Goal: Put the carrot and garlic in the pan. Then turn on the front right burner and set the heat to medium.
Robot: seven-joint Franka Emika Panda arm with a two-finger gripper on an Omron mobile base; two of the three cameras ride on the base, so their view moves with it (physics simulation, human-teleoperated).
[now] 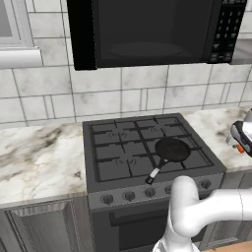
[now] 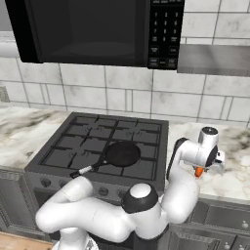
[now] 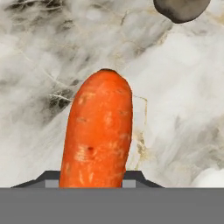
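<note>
Hand view: bright orange carrot (image 3: pixel 98 131)

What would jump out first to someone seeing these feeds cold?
The bright orange carrot looms in the hand view, held above the marble counter between the gripper's fingertips. Next, the black pan sits empty on the stove's front right burner, while the white arm reaches right of the stove.

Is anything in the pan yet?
No. In the left base view the pan sits bare on the stove.
</note>
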